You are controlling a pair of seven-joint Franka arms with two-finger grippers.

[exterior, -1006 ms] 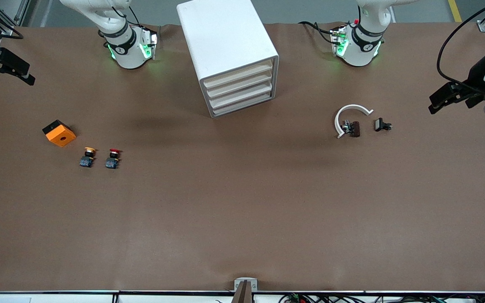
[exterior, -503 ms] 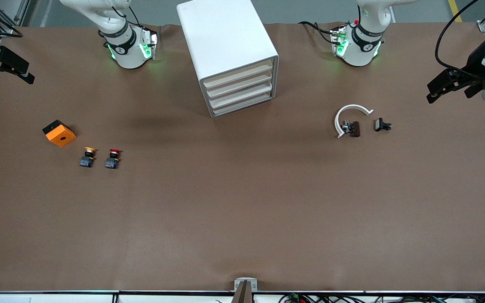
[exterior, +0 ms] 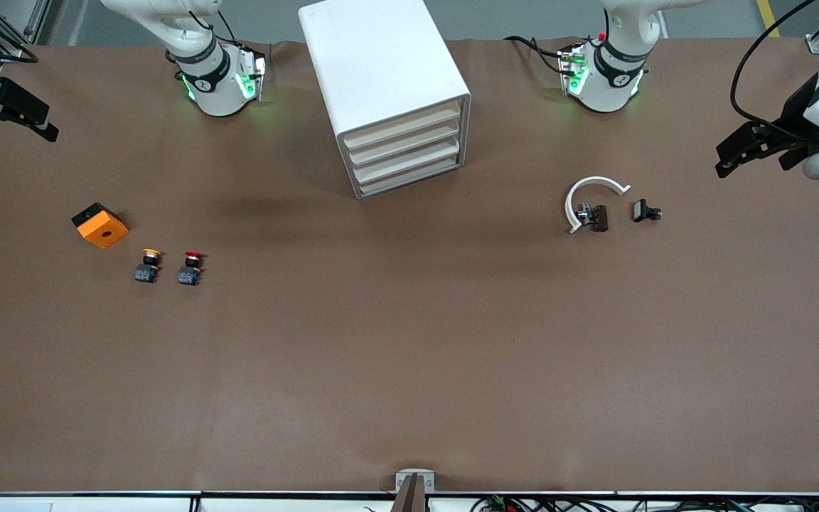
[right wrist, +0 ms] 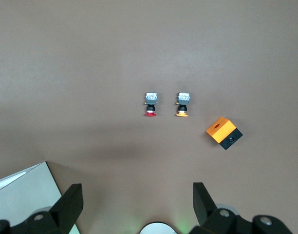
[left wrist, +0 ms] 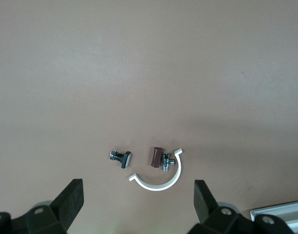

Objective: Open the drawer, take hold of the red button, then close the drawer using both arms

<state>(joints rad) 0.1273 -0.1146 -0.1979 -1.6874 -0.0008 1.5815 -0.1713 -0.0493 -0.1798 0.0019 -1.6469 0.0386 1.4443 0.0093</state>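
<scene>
Since the earlier frames only the left gripper (exterior: 736, 153) has shifted, edging a little toward the cabinet over the left arm's end of the brown table (exterior: 409, 370), while the right gripper (exterior: 29, 121) hangs much as it did over the right arm's end; everything on the table lies where it was.

Nearest the front camera sit the red-capped button (exterior: 190, 269) and, just beside it toward the right arm's end, the yellow-capped button (exterior: 148, 266), both lying on their sides and apart from each other. Slightly farther from the camera is the orange cube (exterior: 99, 225) with its hole facing up. Toward the left arm's end, the white curved clip (exterior: 587, 192) arcs around a small brown and metal fitting (exterior: 596, 217), with a small black fitting (exterior: 644, 211) near it.

Farther still stands the white cabinet (exterior: 381, 71); all four drawers are pushed in, the lowest drawer (exterior: 409, 178) included.

Both grippers hold nothing: in the wrist views the left fingers (left wrist: 71, 200) and right fingers (right wrist: 68, 204) are spread wide apart. No lettering or label on any of these things can be read
</scene>
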